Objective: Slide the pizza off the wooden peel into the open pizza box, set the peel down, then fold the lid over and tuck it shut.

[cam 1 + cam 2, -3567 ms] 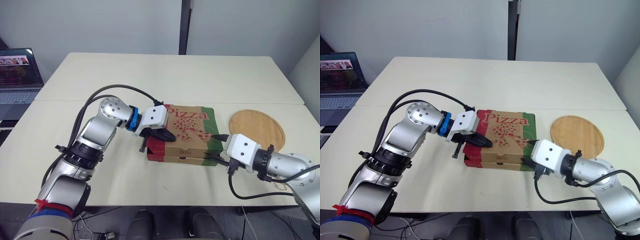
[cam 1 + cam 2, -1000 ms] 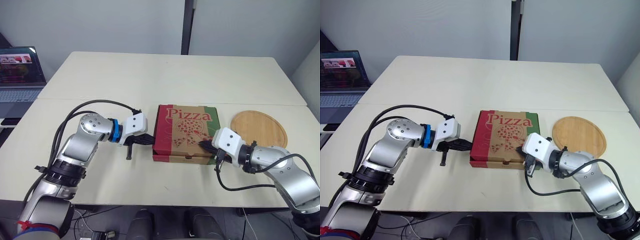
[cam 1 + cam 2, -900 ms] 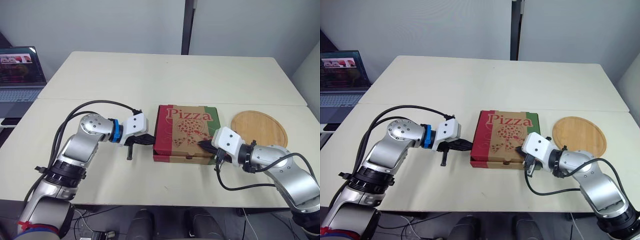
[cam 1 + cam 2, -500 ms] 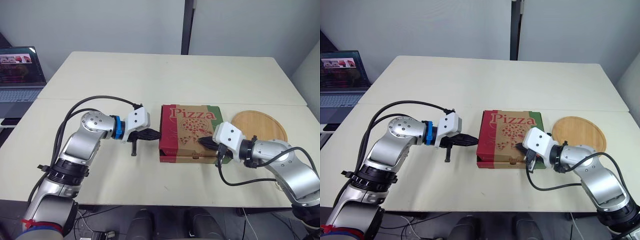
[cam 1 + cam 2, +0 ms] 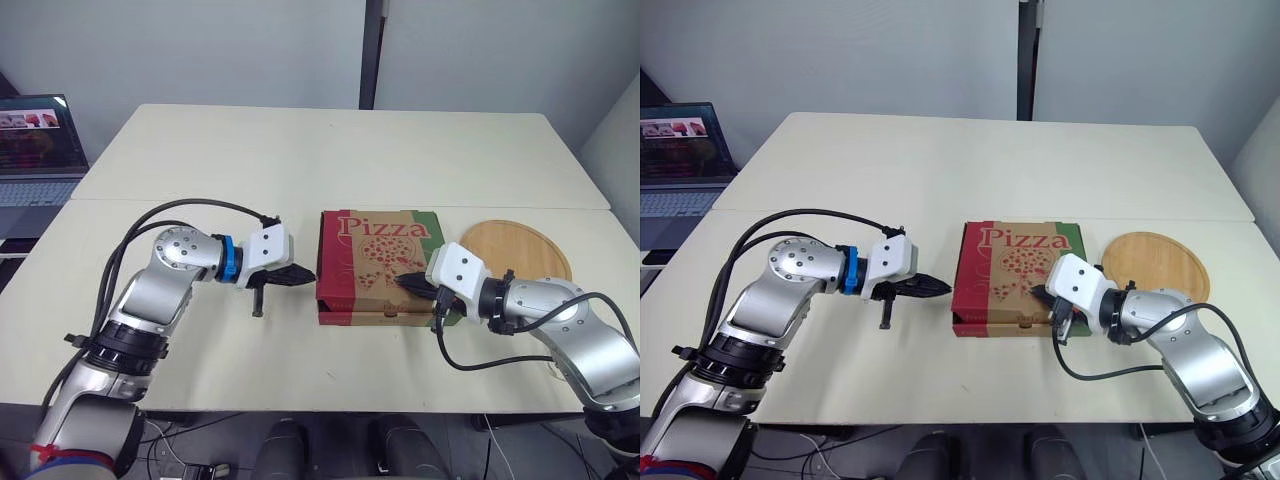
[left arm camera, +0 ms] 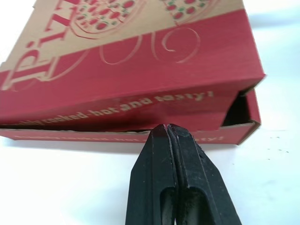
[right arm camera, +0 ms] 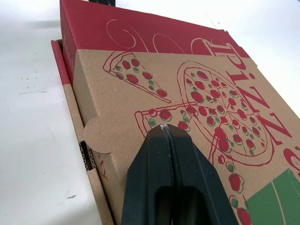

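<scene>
Since half a second ago, the left gripper [image 5: 306,277], fingers pressed together and empty, has been drawn slightly back from the pizza box [image 5: 378,262]. The box lies lid-up on the table [image 5: 300,170] beside the wooden peel [image 5: 520,248]. The right gripper [image 5: 404,283], fingers likewise closed, is set on the lid. A gap is noted at the near-left corner, so tucking is judged incomplete.

The cream table [image 5: 330,150] carries two items. The pizza box [image 5: 375,265] lies flat toward the near edge, right of centre. The round wooden peel [image 5: 520,250] lies flat between box and right edge.
</scene>
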Controlling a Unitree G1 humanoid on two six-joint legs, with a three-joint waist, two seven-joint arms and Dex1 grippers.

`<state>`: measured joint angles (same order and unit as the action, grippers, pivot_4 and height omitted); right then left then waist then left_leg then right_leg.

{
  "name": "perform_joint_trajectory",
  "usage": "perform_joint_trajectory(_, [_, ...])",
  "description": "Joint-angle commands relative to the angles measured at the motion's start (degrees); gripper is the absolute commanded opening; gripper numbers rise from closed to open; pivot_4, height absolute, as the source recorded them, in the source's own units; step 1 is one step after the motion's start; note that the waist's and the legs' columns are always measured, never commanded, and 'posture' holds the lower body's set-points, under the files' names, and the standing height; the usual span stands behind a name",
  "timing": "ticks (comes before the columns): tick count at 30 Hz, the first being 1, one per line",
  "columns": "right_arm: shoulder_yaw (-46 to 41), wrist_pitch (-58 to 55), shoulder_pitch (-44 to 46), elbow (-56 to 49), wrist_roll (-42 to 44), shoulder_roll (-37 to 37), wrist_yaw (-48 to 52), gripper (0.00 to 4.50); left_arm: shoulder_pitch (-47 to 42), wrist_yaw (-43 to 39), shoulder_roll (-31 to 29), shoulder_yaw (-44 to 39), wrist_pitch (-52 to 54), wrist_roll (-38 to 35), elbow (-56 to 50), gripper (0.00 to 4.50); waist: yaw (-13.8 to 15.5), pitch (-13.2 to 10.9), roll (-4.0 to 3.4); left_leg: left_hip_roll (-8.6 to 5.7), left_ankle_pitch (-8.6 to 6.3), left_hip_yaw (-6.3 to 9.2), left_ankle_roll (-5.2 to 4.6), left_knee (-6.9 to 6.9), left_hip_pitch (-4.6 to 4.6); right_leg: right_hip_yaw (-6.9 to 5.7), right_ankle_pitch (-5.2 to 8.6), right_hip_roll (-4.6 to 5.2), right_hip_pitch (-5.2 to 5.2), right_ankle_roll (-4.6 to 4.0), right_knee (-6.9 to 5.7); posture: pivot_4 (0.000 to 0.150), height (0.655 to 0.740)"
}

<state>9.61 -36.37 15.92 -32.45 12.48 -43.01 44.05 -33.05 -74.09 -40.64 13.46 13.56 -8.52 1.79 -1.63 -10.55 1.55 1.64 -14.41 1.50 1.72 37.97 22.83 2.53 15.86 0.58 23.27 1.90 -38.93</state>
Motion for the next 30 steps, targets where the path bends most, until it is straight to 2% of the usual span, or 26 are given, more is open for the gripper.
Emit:
perform_joint_trajectory(1, [-1.43, 0.56, 0.14, -1.30, 0.22, -0.63, 0.32, 0.03, -0.23, -0.42, 0.71, 0.92, -0.18, -0.48, -2.51, 0.00, 0.00, 0.00, 0.00, 0.00, 0.00, 0.00, 0.00, 0.00, 0.00, 0.00, 0.00, 0.00, 0.00, 0.00, 0.00, 0.150, 0.7400])
perform_joint_trajectory(11, [-1.04, 0.25, -0.13, -1.73, 0.28, -0.03, -0.25, 0.03, -0.57, 2.01, 2.79, 3.37, -5.29, 3.96, -0.41, 0.00, 0.00, 0.00, 0.00, -0.01, 0.00, 0.00, 0.00, 0.00, 0.00, 0.01, 0.00, 0.00, 0.00, 0.00, 0.00, 0.150, 0.7400])
perform_joint_trajectory(16, [-0.55, 0.32, -0.31, -1.70, 0.15, 0.33, -0.42, 0.03, -0.33, 3.60, 3.89, 1.38, -1.90, 1.80, -1.93, 0.00, 0.00, 0.00, 0.00, -0.01, 0.00, 0.01, 0.00, 0.01, 0.01, 0.00, 0.00, 0.01, 0.00, 0.00, 0.00, 0.150, 0.7400])
perform_joint_trajectory(25, [1.35, 1.75, -2.46, -0.14, -1.98, 0.77, -1.46, 0.03, -2.44, -0.11, -2.94, -3.67, 3.46, -2.23, 1.24, 0.00, -0.13, 0.00, 0.00, 0.03, 0.00, 0.02, 0.00, -0.01, -0.02, -0.01, 0.01, -0.04, 0.00, 0.01, -0.01, 0.150, 0.7400])
perform_joint_trajectory(30, [3.03, 3.62, -4.23, 1.45, -5.13, 0.16, -1.98, 0.03, -4.78, 2.73, 1.09, -4.62, 9.37, -5.70, -0.86, 0.00, 0.05, 0.00, 0.00, -0.02, 0.00, 0.00, 0.00, 0.01, 0.00, 0.00, 0.05, 0.01, -0.01, 0.09, 0.00, 0.150, 0.7400])
